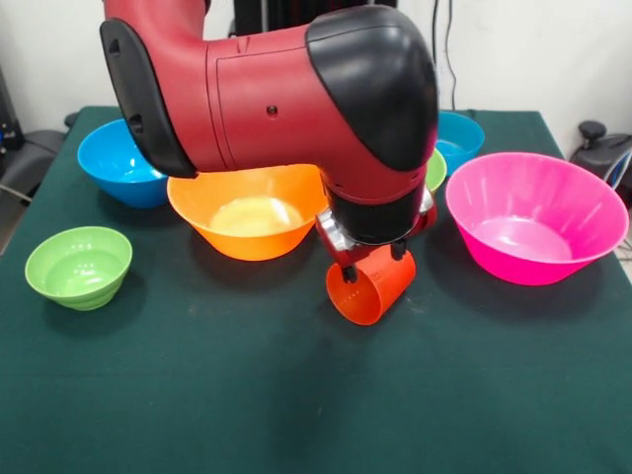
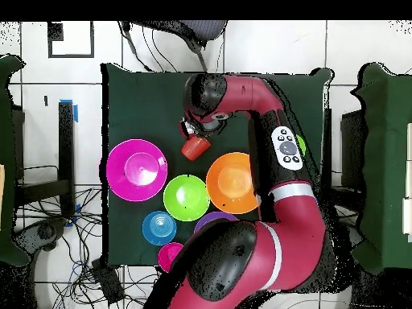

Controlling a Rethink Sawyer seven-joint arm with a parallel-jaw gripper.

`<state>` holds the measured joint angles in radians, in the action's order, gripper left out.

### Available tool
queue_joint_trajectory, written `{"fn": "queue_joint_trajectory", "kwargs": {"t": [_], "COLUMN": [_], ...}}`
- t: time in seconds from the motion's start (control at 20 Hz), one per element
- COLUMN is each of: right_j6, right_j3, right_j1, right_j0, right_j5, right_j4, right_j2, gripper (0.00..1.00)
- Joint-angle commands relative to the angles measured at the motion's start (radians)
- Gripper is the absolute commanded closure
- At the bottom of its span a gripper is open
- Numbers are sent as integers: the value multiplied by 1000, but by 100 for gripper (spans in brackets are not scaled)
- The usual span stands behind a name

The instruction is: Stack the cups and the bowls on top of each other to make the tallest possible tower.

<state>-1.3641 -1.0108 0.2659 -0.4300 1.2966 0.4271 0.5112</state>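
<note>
My gripper (image 1: 373, 265) is shut on the orange-red cup (image 1: 367, 291), which it holds tilted on its side low over the green cloth, mouth toward the front left. In the overhead view the gripper (image 2: 193, 138) and the cup (image 2: 195, 148) are between the pink and orange bowls. The large orange bowl (image 1: 249, 212) is just left of the cup and the large pink bowl (image 1: 538, 217) is to its right. A blue bowl (image 1: 120, 163), a small green bowl (image 1: 79, 265), another blue bowl (image 1: 460, 138) and a green bowl (image 2: 187, 197) stand apart. No pile of bowls shows.
The arm's elbow (image 1: 296, 99) hangs over the table's middle and hides much behind it. A purple bowl (image 2: 211, 217) and a small magenta bowl (image 2: 169, 256) peek out beside the arm in the overhead view. Open cloth (image 1: 296, 415) lies in front of the cup.
</note>
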Motion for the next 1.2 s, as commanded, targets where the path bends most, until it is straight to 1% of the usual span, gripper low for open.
{"fn": "queue_joint_trajectory", "kwargs": {"t": [0.05, 0.3, 0.4, 0.55, 0.65, 0.7, 0.75, 0.9, 0.95, 1.1, 1.2], "right_j6": [57, 52, 46, 23, 2, -13, -19, -66, -68, -47, -28], "right_j3": [-107, -91, -106, -108, -127, -122, -133, -150, -154, -122, -121], "right_j1": [7, -19, -23, -29, -27, -33, -34, -32, -30, -37, -34], "right_j0": [-11, 0, 3, 13, 13, 15, 9, 5, 5, 6, 4], "right_j5": [-101, -127, -145, -151, -157, -166, -185, -186, -193, -161, -166], "right_j4": [75, 81, 84, 77, 63, 53, 42, 15, 9, 0, 3], "right_j2": [-49, -61, -68, -74, -75, -69, -60, -64, -64, -63, -58], "gripper": [0, 0, 0, 0, 0, 0, 100, 100, 100, 100, 100]}}
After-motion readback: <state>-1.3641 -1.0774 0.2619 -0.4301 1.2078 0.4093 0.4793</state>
